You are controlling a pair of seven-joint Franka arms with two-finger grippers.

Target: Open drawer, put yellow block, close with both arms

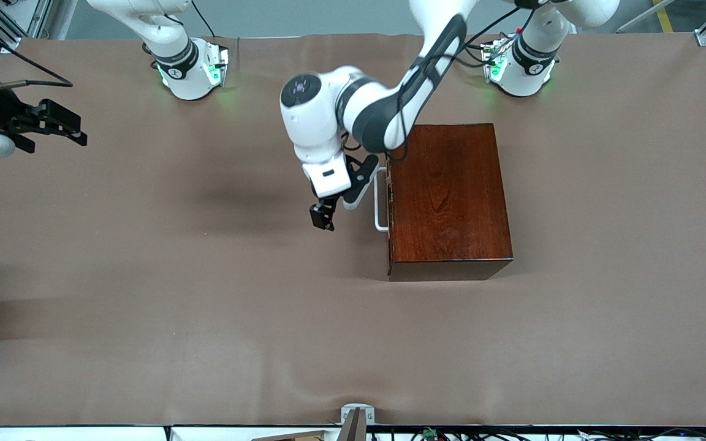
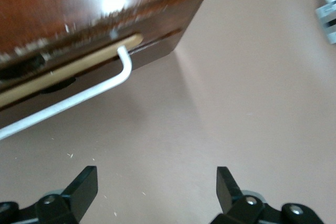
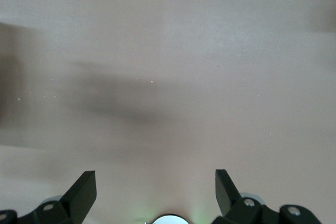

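The glossy dark mahogany box [image 1: 448, 199] holds its drawer [image 2: 68, 74], apparently almost shut. The left gripper [image 1: 323, 217], fingers apart, hovers just beside the white bar handle [image 1: 379, 202]. The right gripper [image 1: 62, 128] waits toward the right arm's end of the table, fingers apart.

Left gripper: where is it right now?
In the front view the left gripper hangs open over bare table in front of the drawer, beside its white handle and not touching it. The drawer looks shut.
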